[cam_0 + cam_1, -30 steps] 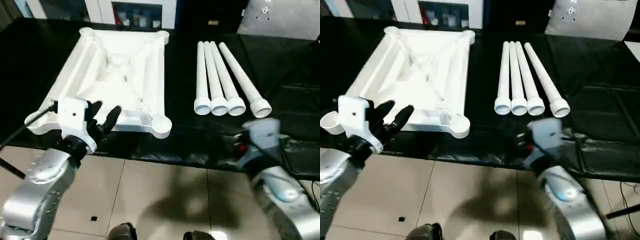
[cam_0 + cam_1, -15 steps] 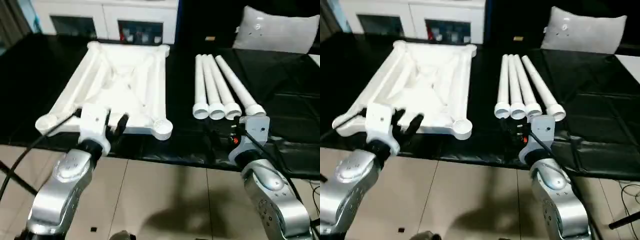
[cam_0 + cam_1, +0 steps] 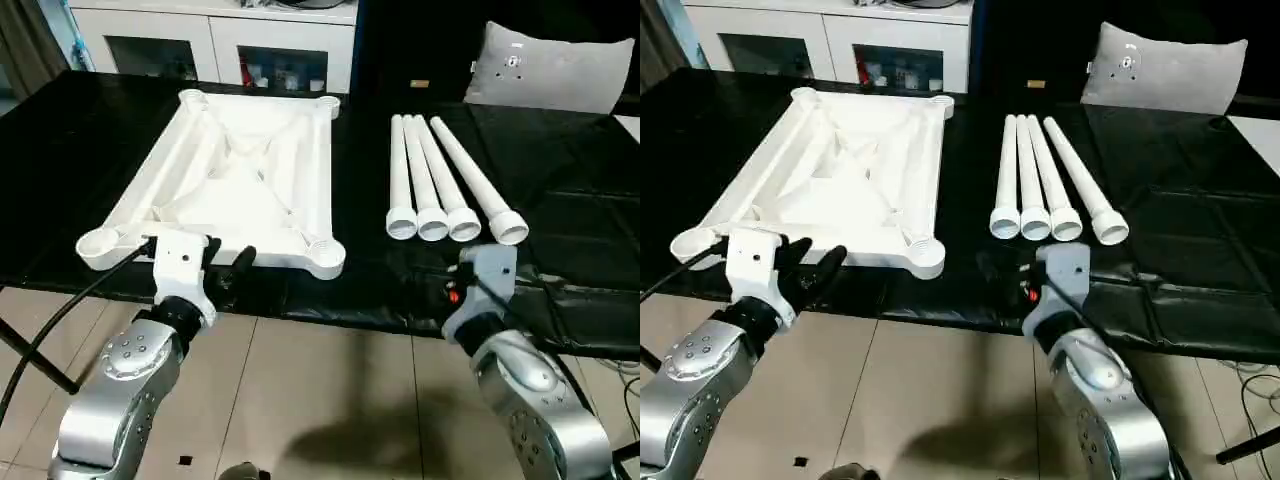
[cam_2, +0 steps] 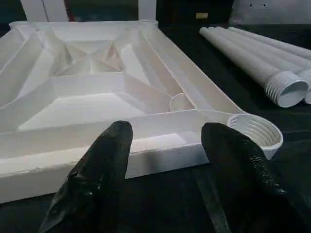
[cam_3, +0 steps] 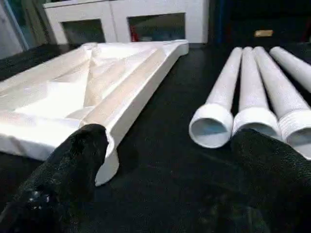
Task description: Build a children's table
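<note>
The children's table lies in parts on the black table. Its white tabletop [image 3: 240, 170] rests underside up, X ribs and round corner sockets [image 3: 325, 255] showing. To its right several white tube legs [image 3: 443, 170] lie side by side, flared ends toward me. My left gripper [image 4: 166, 130] stands open just short of the tabletop's near edge [image 4: 97, 160], holding nothing. My right gripper [image 5: 170, 141] is wide open and empty, low over the black cloth in front of the leg ends [image 5: 211, 126].
The black-covered table [image 3: 560, 200] ends just before my wrists, with tiled floor [image 3: 330, 400] below. A white cabinet [image 3: 200, 35] stands behind, and a grey cushion [image 3: 555, 75] lies at the far right. A black cable [image 3: 60, 310] trails from my left wrist.
The head camera has tilted up, showing more of the far side. My right arm has shifted a little to the left at the table edge below the leg ends. The left gripper stays by the tabletop's near edge.
</note>
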